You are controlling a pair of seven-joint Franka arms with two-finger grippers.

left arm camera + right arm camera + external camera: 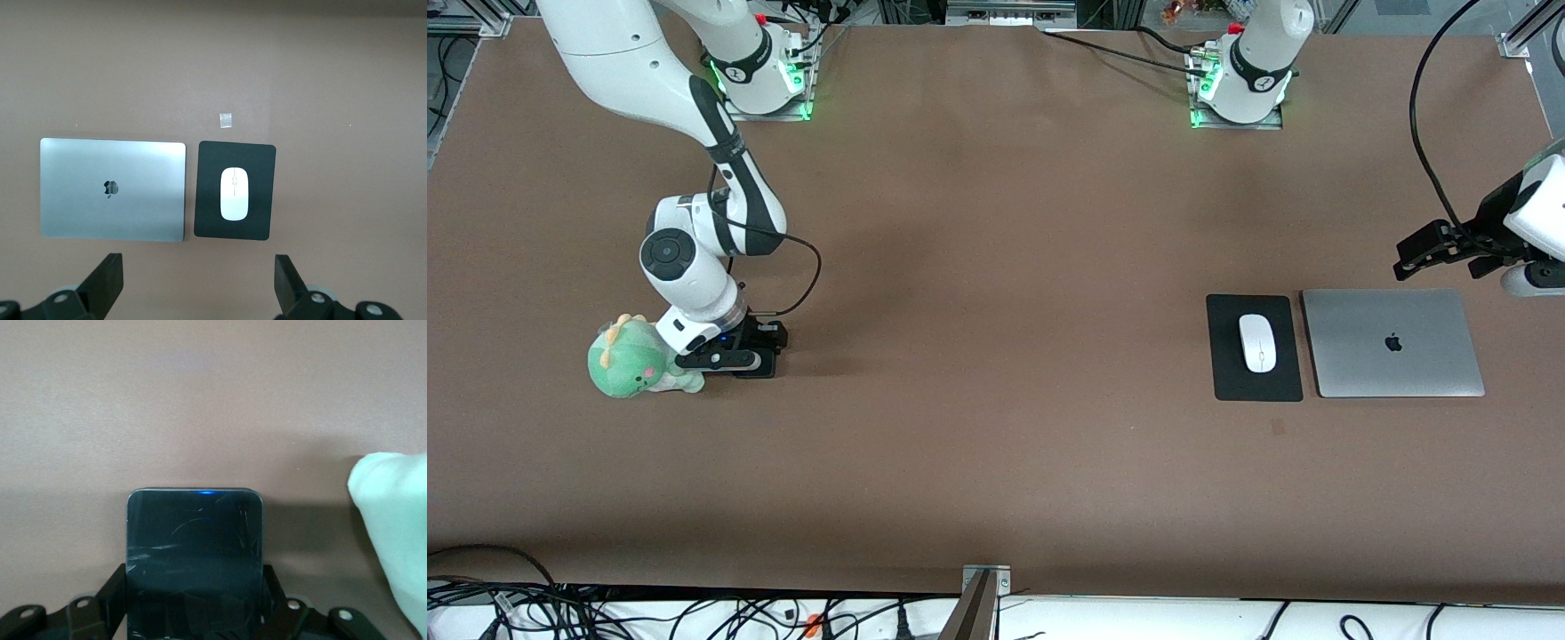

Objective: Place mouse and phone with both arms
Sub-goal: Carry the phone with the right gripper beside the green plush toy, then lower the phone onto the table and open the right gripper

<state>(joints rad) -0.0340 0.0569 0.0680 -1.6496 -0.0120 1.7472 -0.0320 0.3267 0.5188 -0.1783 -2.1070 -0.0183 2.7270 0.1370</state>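
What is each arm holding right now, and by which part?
The right tool grips the phone by its two long edges at one end, low beside the green plush toy. The left tool is open and holds nothing, above the laptop.

Phone [195, 560] lower end cut off by right wrist view's edge (plush toy [393, 533] too).

Table [996, 267]: pad [1227, 373], laptop [1392, 369], plush [627, 360].
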